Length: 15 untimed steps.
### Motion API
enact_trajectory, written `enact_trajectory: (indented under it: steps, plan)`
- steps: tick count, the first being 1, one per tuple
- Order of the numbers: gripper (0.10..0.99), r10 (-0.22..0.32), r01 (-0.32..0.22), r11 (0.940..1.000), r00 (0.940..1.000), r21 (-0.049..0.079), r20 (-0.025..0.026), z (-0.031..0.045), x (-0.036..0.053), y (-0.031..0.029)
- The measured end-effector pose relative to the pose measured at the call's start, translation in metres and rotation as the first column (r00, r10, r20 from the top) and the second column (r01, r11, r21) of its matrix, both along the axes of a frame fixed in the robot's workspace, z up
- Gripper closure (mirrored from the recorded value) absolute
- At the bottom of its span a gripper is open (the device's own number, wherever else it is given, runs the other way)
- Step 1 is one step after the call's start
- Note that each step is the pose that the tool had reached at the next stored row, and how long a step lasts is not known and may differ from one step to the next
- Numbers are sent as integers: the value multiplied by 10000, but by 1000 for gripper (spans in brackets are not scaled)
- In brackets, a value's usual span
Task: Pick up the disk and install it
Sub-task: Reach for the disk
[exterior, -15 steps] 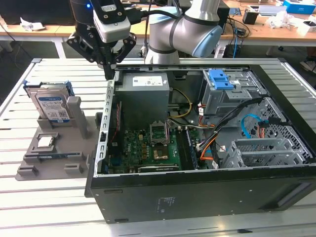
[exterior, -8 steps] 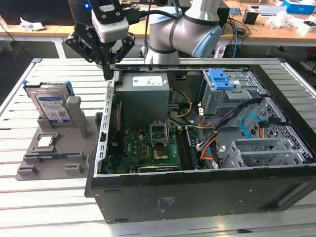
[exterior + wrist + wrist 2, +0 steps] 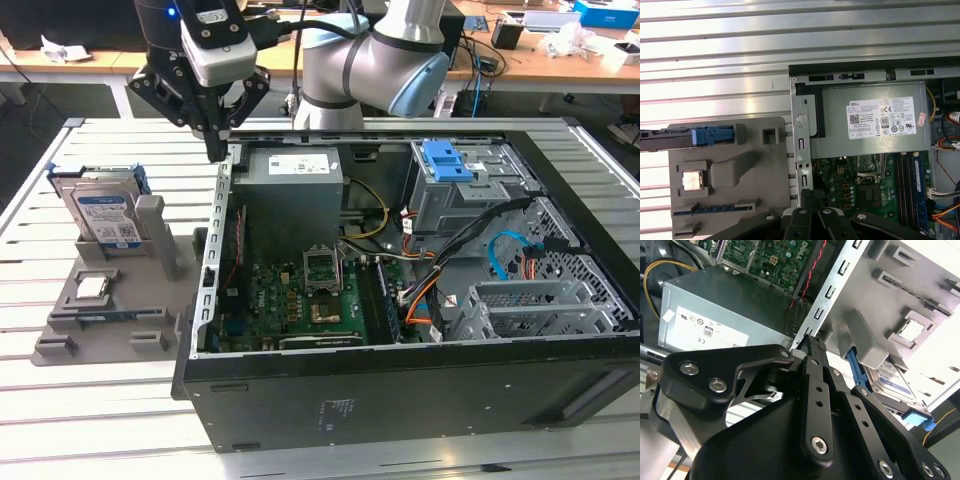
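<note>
The disk stands upright on its edge in a grey holder at the exterior view's left, silver with a white-and-blue label and a blue frame. In the second wrist view the disk sits behind a grey post. It appears edge-on in the first wrist view, where the disk carries a blue clip. My gripper hangs shut and holds nothing, above the back corner of the computer case wall, to the exterior view's right of the disk. Its black fingers press together.
The open computer case lies on a slatted metal table. Inside are a grey power supply, a motherboard, cables and a blue-topped drive bay. A small square chip rests on the holder.
</note>
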<state>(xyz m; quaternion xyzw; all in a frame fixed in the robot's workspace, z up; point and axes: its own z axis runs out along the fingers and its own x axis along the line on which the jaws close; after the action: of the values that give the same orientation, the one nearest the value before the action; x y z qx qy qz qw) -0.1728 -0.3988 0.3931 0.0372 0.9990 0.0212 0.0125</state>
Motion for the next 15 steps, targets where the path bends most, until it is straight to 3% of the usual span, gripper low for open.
enact_trajectory:
  steps: [15]
  plan:
    - [980, 0, 0, 10000, 10000, -4, 0, 0, -69, 0]
